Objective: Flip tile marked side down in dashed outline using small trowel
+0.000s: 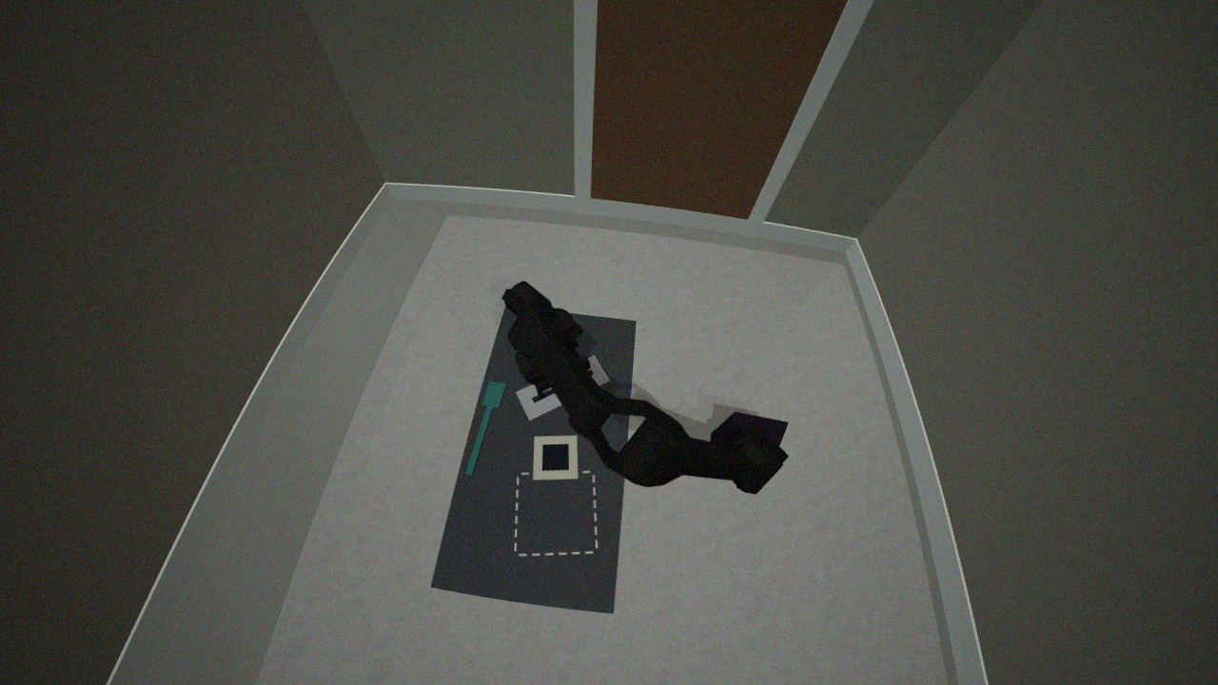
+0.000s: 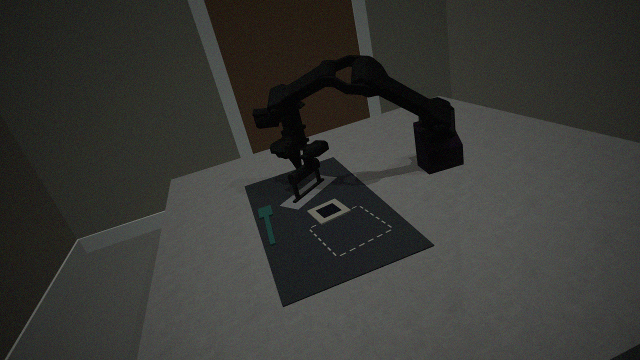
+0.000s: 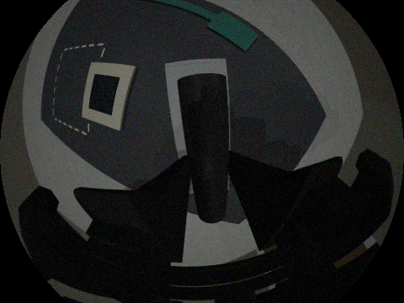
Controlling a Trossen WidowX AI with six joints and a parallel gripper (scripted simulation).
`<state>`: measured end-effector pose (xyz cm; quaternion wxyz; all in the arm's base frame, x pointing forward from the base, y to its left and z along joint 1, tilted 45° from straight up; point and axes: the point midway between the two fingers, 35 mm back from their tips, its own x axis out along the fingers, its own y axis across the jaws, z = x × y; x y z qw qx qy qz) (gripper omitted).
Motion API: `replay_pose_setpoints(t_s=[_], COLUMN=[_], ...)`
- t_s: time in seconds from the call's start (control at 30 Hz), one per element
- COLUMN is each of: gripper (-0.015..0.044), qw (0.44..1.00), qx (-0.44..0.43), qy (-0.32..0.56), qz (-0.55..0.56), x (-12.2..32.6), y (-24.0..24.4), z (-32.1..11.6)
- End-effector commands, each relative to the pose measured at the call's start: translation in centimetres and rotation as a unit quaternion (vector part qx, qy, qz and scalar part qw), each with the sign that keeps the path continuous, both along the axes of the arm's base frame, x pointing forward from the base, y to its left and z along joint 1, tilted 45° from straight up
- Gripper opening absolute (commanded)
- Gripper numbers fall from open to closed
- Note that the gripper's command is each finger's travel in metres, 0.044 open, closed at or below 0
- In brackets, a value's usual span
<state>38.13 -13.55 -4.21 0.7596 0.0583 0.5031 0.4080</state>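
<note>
The trowel (image 1: 532, 410) (image 2: 288, 204) (image 3: 204, 109) has a flat light-grey blade and a raised black bar handle. Its blade lies on the dark mat (image 1: 477, 545) (image 2: 295, 277) (image 3: 286, 109), near the far end. My gripper (image 2: 307, 165) (image 3: 207, 158) points down and is shut on the handle, one finger at each side; the arm hides it in the top view. The cream tile (image 1: 555, 457) (image 2: 328, 210) (image 3: 104, 94) lies flat with its dark square mark facing up. It overlaps one edge of the dashed outline (image 1: 562, 554) (image 2: 342, 254) (image 3: 101, 44), mostly outside it.
A teal flat tool (image 1: 494, 394) (image 2: 265, 212) (image 3: 236, 31) with a thin handle lies along the mat's left edge, beside the trowel and tile. The arm's base (image 1: 749, 447) (image 2: 438, 147) stands on the pale table (image 1: 723, 554) (image 2: 505, 223), to the right of the mat.
</note>
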Motion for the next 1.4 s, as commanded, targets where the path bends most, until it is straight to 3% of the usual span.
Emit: replay_pose_setpoints(t_s=[0.0, 0.53, 0.77, 0.97, 1.37], gripper=[0.013, 0.013, 0.013, 0.027, 0.027], qw=[0.999, 0.963, 0.961, 0.961, 0.961], qx=[-0.006, -0.042, -0.044, -0.044, -0.044], qy=[-0.03, -0.183, -0.19, -0.19, -0.19], qz=[0.031, 0.192, 0.199, 0.199, 0.199], x=[0.03, 0.04, 0.04, 0.04, 0.04], y=[0.05, 0.05, 0.05, 0.05, 0.05], z=[-0.09, -0.09, -0.09, -0.09, -0.09])
